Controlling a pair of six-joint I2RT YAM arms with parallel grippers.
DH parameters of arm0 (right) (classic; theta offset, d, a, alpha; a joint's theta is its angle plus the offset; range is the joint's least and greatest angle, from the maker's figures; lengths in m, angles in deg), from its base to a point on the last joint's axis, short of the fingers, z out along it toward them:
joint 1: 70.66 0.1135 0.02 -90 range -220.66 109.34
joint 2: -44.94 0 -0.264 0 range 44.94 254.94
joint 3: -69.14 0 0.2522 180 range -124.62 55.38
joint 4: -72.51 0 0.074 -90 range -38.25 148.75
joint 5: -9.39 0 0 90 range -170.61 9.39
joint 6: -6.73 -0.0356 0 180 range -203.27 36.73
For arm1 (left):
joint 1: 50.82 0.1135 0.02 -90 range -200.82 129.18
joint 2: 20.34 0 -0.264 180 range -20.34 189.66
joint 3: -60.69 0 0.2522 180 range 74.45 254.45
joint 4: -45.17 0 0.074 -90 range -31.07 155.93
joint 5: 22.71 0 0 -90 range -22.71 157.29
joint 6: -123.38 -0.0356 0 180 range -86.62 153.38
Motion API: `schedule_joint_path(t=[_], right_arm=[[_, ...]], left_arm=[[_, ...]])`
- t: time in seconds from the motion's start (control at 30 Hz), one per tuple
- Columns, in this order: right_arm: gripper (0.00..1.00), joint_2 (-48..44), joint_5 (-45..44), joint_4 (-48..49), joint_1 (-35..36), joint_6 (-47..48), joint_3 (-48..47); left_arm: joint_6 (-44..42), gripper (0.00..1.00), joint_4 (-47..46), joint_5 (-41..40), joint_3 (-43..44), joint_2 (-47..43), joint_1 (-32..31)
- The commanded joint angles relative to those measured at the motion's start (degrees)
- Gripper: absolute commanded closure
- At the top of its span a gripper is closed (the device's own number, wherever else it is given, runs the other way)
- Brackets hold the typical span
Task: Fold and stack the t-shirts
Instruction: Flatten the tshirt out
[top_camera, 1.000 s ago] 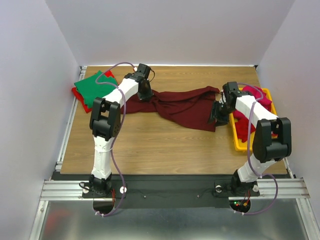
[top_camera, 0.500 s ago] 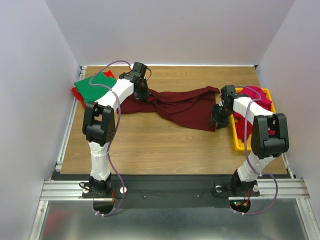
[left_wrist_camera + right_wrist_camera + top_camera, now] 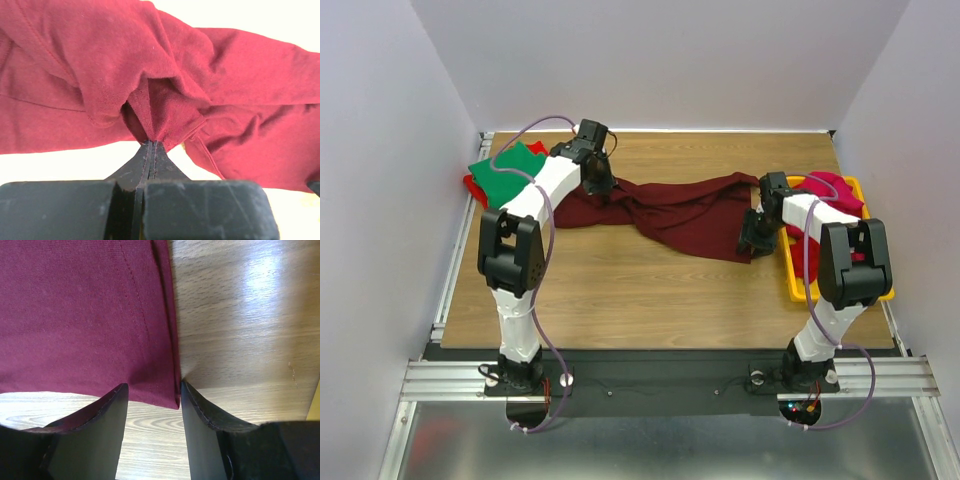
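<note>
From above: dark maroon t-shirt [image 3: 680, 215] stretched out and rumpled across the middle of the wooden table [image 3: 620, 290], running from far left to right. Left gripper [image 3: 600, 190] raised above the table near the shirt's left end, clamped on a pinch of the cloth. Right gripper [image 3: 752, 245] low at the shirt's right edge, just beside the yellow tray [image 3: 798, 285]. Bright pink t-shirt [image 3: 835, 190] heaped in the far end of that tray. At the far left corner of the table, green t-shirt [image 3: 505, 172] folded flat on top of a red t-shirt [image 3: 472, 186], well apart from the maroon one's right end.

From the left wrist: fingertips of the left gripper [image 3: 151, 145] pressed tight together, no gap between them, a fold of the dark maroon t-shirt [image 3: 100, 60] caught in the nip. Cloth drawn up into a small peak at the grip, creases fanning away to both sides, pale table surface showing below.

From the right wrist: right gripper [image 3: 152, 395] with jaws parted, astride the near corner of the dark maroon t-shirt [image 3: 75, 315]. Stitched hem running straight down between the two fingers, cloth flat on the wooden table [image 3: 240, 315]. Not pinched: fingers standing apart, one over the cloth, the other just beside the hem on bare wood. Sliver of the yellow tray [image 3: 315, 405] at the right edge.
</note>
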State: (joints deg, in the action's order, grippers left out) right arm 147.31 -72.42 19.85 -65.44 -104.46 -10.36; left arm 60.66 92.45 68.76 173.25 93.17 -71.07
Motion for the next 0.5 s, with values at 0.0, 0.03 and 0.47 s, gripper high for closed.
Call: schedule_joint_path(t=[0.0, 0.03, 0.47], right_arm=[[0.48, 0.47, -1.24, 3.21, 0.15, -0.08, 2.01], [0.48, 0.29, -1.24, 3.21, 0.15, -0.08, 2.45], [1.0, -5.24, -0.1, 0.67, -0.03, -0.08, -1.92]], left_arm=[[-0.83, 1.0, 0.93, 0.28, -1.07, -5.49, 0.83], [-0.75, 1.0, 1.02, 0.37, -1.07, -5.67, 1.0], [-1.18, 1.0, 2.25, -2.97, -1.42, -15.07, 4.78]])
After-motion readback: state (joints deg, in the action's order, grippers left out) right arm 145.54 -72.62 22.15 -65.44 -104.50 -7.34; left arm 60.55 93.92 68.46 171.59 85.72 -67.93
